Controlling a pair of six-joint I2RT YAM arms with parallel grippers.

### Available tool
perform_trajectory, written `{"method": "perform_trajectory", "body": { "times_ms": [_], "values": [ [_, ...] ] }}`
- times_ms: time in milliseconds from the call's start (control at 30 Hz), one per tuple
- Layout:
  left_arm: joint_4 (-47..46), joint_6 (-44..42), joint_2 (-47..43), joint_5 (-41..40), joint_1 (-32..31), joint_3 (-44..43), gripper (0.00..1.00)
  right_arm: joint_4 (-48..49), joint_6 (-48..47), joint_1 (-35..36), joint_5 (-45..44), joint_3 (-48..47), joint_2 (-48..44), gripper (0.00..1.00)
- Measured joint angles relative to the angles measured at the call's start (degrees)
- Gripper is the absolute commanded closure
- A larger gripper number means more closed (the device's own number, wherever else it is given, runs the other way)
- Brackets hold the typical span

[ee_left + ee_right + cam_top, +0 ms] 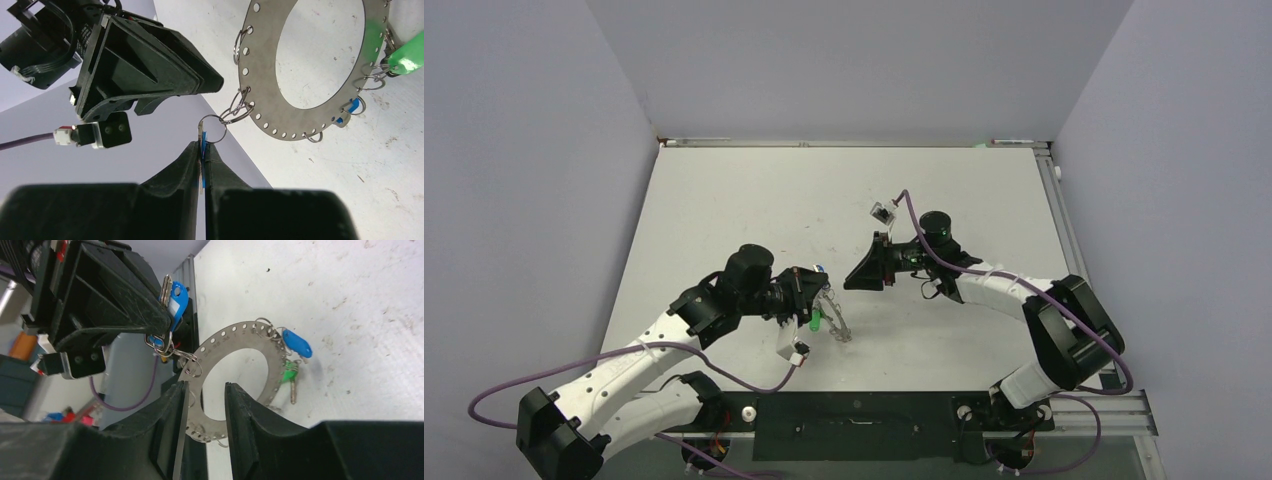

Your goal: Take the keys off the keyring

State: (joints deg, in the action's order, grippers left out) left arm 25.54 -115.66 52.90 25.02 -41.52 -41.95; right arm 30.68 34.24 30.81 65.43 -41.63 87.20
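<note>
Keyring: flat silver-grey metal ring disc point(235, 357) with a wide central hole and small wire loops round its rim, tilted up off the white worktop point(754, 200) between the two arms, its lower edge seemingly on the surface.
Keys: blue oblong plastic-headed key point(297, 342) and green plastic-headed key point(288, 376) hang from loops on the disc's right-hand rim in the right wrist view; another blue-headed key point(176, 299) sits up by the left arm's fingers.
Left fingers point(202, 150): pressed together, pinching a thin blue tag whose small split ring links through wire loops to the disc's rim.
Right fingers point(205, 390): spread part way, nothing between them, pointed at the near rim of the disc, close to it but apart.
Step in hand: judged to be bracing the disc with the right arm while the left holds the key.
How to do it well: close the right fingers on bare metal rim next to the taut loop chain, not on the loops themselves, so the disc cannot swing.
Then: have the left twist its key along the split ring's coil rather than pull straight.
Risk: a straight tug would likely drag the whole disc or slip the thin tag out of the pinch.
</note>
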Motion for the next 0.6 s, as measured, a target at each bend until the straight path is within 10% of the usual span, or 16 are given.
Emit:
{"method": "perform_trajectory", "body": {
  "times_ms": [600],
  "values": [
    [-0.04, 1.29, 0.26, -0.63, 0.00, -0.33, 1.00, 22.25, 22.47, 3.34, -1.05, 4.98, 6.36, 0.72]
  ]
}}
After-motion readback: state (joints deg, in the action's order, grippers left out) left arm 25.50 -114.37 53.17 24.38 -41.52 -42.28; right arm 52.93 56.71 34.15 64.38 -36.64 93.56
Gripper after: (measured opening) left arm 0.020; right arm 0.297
